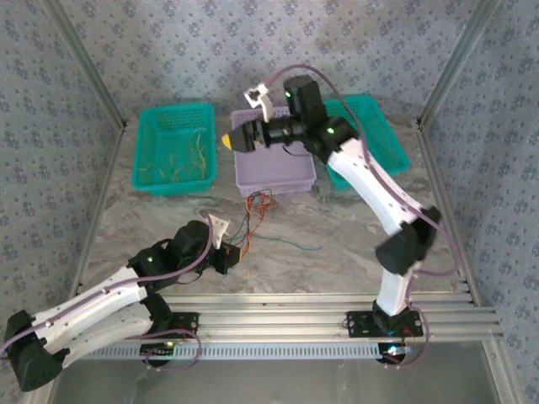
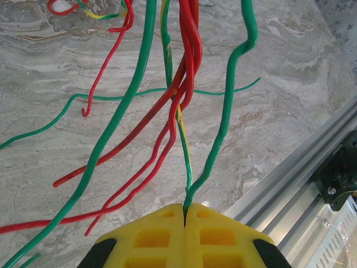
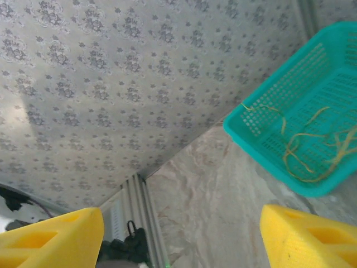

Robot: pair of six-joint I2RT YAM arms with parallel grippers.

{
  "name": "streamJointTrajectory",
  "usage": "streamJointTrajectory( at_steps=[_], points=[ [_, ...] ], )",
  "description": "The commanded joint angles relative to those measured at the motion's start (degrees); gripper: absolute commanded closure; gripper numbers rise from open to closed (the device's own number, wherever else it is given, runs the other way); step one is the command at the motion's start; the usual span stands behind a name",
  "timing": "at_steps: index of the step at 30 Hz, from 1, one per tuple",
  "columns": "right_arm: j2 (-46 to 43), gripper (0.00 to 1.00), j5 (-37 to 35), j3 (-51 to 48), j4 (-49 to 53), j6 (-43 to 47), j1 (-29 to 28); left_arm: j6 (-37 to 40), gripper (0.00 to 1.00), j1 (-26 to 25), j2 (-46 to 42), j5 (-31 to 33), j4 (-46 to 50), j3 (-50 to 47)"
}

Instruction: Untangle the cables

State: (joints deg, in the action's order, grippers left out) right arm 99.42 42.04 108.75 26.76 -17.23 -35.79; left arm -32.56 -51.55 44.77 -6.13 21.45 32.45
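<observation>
Left gripper [image 2: 184, 215] is clamped tight, its yellow fingers [image 2: 150, 237] pressed together on a green cable [image 2: 223, 123] that runs up out of the seam between them. Ahead of it the cables [image 1: 258, 204], red and green with a trace of yellow, sit in a loose tangle on the marble table [image 1: 337, 240], just in front of the purple basket [image 1: 278, 172]. At the back, the right gripper [image 3: 182, 229] is held high over that basket's left side, fingers spread wide, nothing between them. Past it, a teal basket [image 3: 290, 84] holds a few yellow cables [image 3: 304, 148] on its floor.
</observation>
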Motion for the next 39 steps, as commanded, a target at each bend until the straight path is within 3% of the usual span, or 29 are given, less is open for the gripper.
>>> streamJointTrajectory(
  at_steps=[1, 8, 14, 19, 24, 39],
  points=[
    [-8.7, 0.24, -5.6, -14.7, -3.4, 5.1, 0.9, 0.8, 1.0, -0.6, 0.9, 0.3, -3.7, 3.1],
    [-25.2, 0.29, -3.2, -43.9, -13.1, 2.1, -0.6, -0.3, 1.0, -0.7, -0.3, 0.6, -7.4, 4.2],
    [-30.9, 0.33, -2.0, -58.2, -24.5, -2.1, -2.3, -2.1, 1.0, -0.7, 0.3, 0.5, -10.1, 4.2],
    [-29.9, 0.4, -3.7, -63.2, -32.3, -5.6, -2.8, -3.9, 1.0, -0.7, 1.5, -0.5, -12.9, 3.9],
    [-26.6, 0.4, -6.7, -64.2, -39.0, -7.4, -4.5, -5.1, 1.0, -0.7, 2.3, -1.1, -14.6, 3.6],
    [-18.0, 0.46, -11.7, -61.0, -44.7, -7.6, -8.0, -7.4, 1.0, -0.7, 2.5, -3.6, -18.7, 2.8]
  ],
)
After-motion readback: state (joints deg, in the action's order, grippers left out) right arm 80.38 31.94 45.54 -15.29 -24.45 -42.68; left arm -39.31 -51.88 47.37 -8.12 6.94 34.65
